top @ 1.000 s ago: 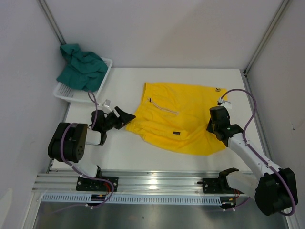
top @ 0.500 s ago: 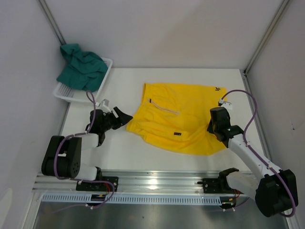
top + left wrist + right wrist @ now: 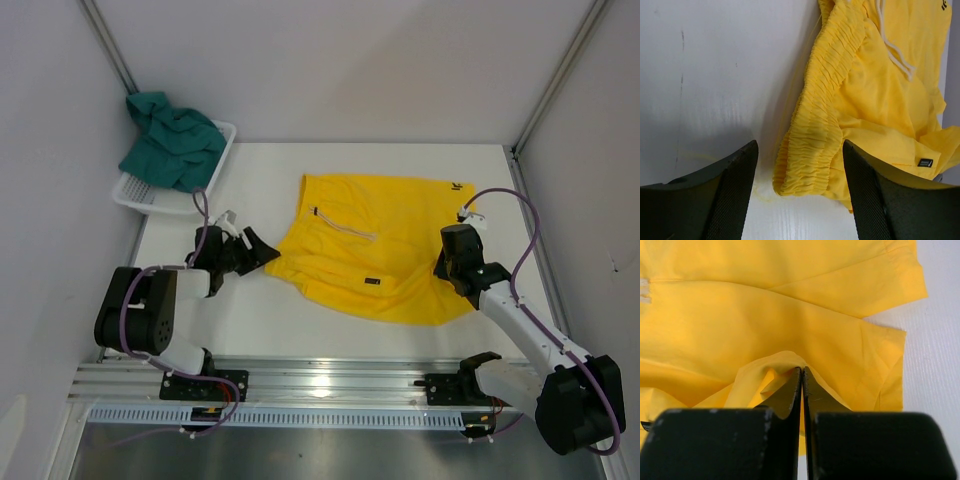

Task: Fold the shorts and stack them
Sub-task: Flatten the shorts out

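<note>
The yellow shorts (image 3: 380,250) lie spread on the table (image 3: 330,335), slightly right of centre. The teal shorts (image 3: 172,140) sit bunched in the basket (image 3: 140,195) at 10 o'clock, not yet handled.

The left gripper (image 3: 258,250) is at the 9 o'clock edge of the yellow pair. Its fingers are spread wide, either side of the waistband (image 3: 815,130) corner, and hold nothing. The right gripper (image 3: 450,262), at the 4 o'clock edge, is fully closed on a small raised pinch of yellow fabric.

Risks, as judged:
- The right pinch looks thin. A pull could slip it free or lift one layer only, giving a skewed fold.
- The waistband corner is rolled. If the left fingers close too high, they may catch only the upper gather.
- Uneven lifting would drag the cloth sideways.

The top view alone shows the basket and both arms. The left wrist view alone shows the waistband straddled. The right wrist view alone confirms the pinch.
</note>
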Robot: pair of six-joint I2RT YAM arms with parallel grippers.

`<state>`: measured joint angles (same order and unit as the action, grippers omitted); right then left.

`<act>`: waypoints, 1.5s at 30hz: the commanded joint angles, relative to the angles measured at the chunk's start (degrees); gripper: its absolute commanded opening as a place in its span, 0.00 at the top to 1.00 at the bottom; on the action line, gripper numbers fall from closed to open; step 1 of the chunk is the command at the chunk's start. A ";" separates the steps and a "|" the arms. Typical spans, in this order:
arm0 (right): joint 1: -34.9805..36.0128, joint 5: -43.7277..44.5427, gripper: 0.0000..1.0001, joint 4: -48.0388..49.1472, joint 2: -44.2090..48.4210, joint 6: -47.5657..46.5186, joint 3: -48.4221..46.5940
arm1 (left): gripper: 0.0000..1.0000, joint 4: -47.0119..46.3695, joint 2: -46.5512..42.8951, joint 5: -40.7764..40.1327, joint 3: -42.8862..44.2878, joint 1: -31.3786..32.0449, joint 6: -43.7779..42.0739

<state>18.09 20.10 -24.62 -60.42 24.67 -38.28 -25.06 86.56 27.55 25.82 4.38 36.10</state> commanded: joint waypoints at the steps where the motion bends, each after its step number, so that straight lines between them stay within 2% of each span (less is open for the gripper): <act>1: -0.24 -0.41 1.00 1.24 0.83 -0.94 0.14 | 0.29 -1.47 2.20 4.07 1.69 0.28 -1.12; 13: -0.42 -1.11 1.00 1.33 0.39 -0.94 0.14 | 0.38 -13.26 7.12 14.63 0.10 0.63 2.40; 15: -0.42 -1.03 1.00 1.33 0.40 -0.85 0.14 | 0.48 -15.89 8.18 16.39 0.10 0.71 3.71; 16: -0.33 -0.76 1.00 1.16 0.57 -0.85 0.14 | 0.58 -16.68 9.14 16.83 0.10 0.72 4.07; 19: -0.42 -0.67 1.00 1.16 0.83 -0.76 0.14 | 0.76 -19.32 10.03 18.50 0.01 0.72 5.39; 20: -0.51 -0.50 1.00 1.07 0.75 -0.67 0.14 | 0.77 -19.59 10.29 18.94 -0.07 0.72 5.74; 23: -0.60 -0.41 1.00 0.98 0.92 -0.58 0.14 | 0.75 -22.04 10.55 21.05 -0.16 0.63 7.58; 24: -0.60 -0.41 1.00 0.89 1.10 -0.58 0.14 | 0.71 -22.57 10.64 21.40 -0.25 0.63 8.02; 25: -0.60 -0.32 1.00 0.89 1.10 -0.50 0.14 | 0.58 -22.66 10.47 21.58 -0.25 0.63 8.20; 26: -0.51 -0.41 1.00 0.89 1.18 -0.58 0.14 | 0.55 -22.32 10.38 21.58 -0.07 0.63 8.03; 31: -0.60 -0.58 1.00 0.98 1.27 -0.50 0.23 | 0.51 -22.58 9.68 22.19 -0.07 0.63 8.02; 35: -0.68 -0.85 1.00 0.98 1.27 -0.58 0.23 | 0.51 -18.90 8.71 20.71 0.45 0.63 6.01; 39: -0.68 -1.02 1.00 1.07 1.10 -0.67 0.23 | 0.51 -10.81 5.90 15.44 1.60 0.72 0.22; 45: -0.68 -1.20 1.00 1.07 0.83 -0.67 0.14 | 0.58 -9.31 5.98 16.66 2.56 1.86 -0.50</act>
<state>17.76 19.00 -24.58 -60.40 24.34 -38.28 -35.31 93.73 44.10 26.44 5.10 38.70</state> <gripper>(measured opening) 0.006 0.427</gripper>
